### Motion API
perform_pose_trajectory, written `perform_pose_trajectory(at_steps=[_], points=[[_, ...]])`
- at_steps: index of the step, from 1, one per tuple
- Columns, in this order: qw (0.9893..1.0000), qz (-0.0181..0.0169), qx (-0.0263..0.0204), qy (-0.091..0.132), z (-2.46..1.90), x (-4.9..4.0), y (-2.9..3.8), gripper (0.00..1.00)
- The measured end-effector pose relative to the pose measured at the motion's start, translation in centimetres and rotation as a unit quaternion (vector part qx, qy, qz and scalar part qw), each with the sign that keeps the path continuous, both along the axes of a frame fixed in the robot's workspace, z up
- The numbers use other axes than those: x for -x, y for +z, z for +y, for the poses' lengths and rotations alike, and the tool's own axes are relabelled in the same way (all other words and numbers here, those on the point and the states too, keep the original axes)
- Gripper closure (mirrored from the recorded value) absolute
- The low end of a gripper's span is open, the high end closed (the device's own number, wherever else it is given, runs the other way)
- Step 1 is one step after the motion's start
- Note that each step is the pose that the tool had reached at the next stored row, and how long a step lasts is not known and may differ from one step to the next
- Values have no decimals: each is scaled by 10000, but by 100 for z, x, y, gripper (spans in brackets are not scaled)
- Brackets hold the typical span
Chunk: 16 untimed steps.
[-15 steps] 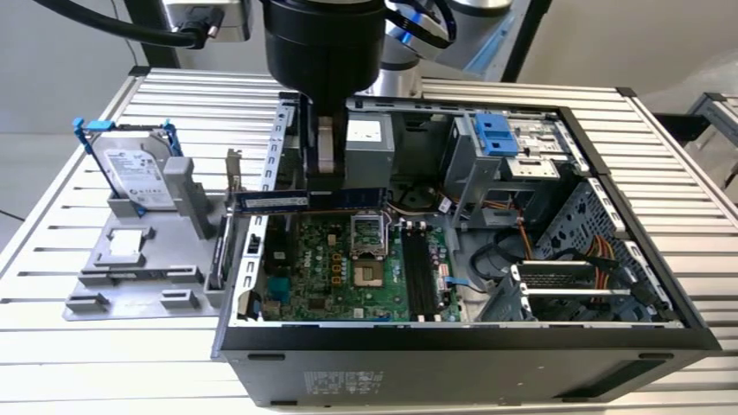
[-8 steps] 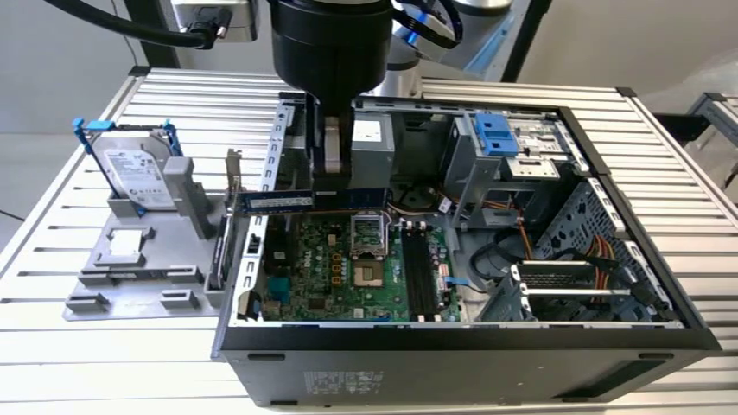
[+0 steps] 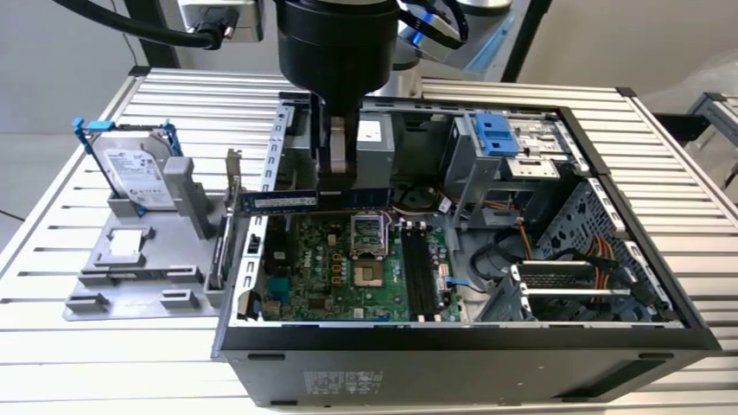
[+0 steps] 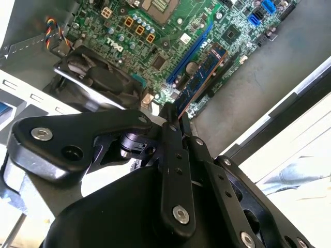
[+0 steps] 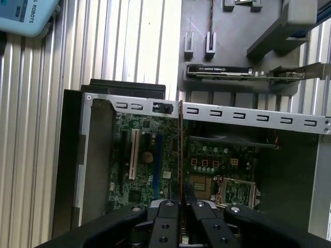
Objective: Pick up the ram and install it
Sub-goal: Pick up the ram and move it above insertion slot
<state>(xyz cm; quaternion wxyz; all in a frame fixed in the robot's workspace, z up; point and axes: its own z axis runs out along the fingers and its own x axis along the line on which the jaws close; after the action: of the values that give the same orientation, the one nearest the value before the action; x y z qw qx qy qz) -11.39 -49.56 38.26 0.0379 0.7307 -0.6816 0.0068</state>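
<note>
The ram (image 3: 302, 201), a thin dark stick with a blue label, hangs level above the motherboard (image 3: 346, 277) near the case wall on the exterior view's left. My gripper (image 3: 338, 177) comes down from above and is shut on its upper edge. In the second wrist view the ram (image 4: 205, 75) juts out past my gripper (image 4: 175, 114) over the green board. The first wrist view shows the ram (image 5: 180, 150) edge-on as a thin line leaving my gripper (image 5: 181, 200).
The open computer case (image 3: 461, 333) lies on a slatted table. Black memory slots (image 3: 421, 278) run beside the processor socket (image 3: 366, 235). A grey fixture (image 3: 127, 259) holds a hard drive with blue bracket (image 3: 133, 169). A larger card (image 5: 222, 71) stands in that fixture.
</note>
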Motion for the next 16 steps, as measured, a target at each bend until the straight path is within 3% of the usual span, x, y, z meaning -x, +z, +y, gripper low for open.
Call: perform_pose_trajectory(at_steps=[9,16], points=[[10000,0,0,2,0,-13,0,100],[10000,5,0,-7,0,-122,0,100]])
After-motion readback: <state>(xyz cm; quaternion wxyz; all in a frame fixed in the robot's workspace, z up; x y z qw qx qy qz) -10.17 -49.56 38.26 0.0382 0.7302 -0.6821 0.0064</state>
